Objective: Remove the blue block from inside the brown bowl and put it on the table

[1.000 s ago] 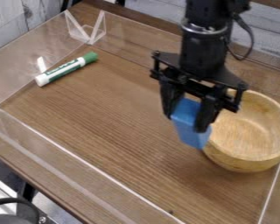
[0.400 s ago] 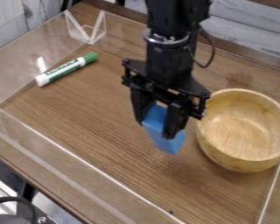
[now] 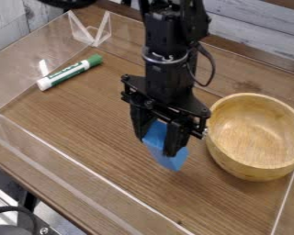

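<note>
Marker (image 3: 70, 72) lies far left, well clear. Hand (image 3: 165, 147), pointing straight down, is clamped on the block (image 3: 169, 154) just above bare surface (image 3: 88, 138), left of the empty bowl (image 3: 253, 136). Best to lower until the block's base sits flat, then release and lift straight up.

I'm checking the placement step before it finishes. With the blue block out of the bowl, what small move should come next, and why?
Probably ease straight down a little, then open. The claw is shut on the blue block, which hangs just left of the empty brown bowl over bare table. Whether the block's lower end already touches the wood is hard to tell.
</note>
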Robot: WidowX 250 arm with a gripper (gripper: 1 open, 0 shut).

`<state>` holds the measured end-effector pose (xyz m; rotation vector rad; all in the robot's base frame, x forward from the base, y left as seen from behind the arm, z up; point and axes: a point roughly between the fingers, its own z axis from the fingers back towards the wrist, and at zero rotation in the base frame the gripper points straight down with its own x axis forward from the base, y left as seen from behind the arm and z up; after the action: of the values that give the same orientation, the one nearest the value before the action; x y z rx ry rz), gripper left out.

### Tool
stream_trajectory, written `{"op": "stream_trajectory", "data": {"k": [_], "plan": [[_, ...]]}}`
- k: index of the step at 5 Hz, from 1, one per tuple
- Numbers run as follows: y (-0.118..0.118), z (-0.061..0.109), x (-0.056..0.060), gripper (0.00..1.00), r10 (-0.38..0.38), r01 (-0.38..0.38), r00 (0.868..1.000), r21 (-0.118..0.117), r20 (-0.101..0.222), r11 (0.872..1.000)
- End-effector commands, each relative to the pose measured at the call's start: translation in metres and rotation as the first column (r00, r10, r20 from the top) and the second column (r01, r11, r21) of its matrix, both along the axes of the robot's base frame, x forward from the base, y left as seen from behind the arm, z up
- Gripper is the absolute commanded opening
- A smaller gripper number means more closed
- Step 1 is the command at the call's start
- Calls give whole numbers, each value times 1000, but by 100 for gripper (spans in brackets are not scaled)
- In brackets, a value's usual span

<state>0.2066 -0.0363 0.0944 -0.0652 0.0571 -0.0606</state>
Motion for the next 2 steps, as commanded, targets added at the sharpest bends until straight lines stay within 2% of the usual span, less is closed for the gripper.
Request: {"op": "stream_trajectory", "data": {"k": [1, 2], "plan": [[3, 5, 6, 0, 7, -7, 999, -5, 46, 1000], [3, 1, 6, 0, 7, -7, 999, -9, 42, 1000]]}}
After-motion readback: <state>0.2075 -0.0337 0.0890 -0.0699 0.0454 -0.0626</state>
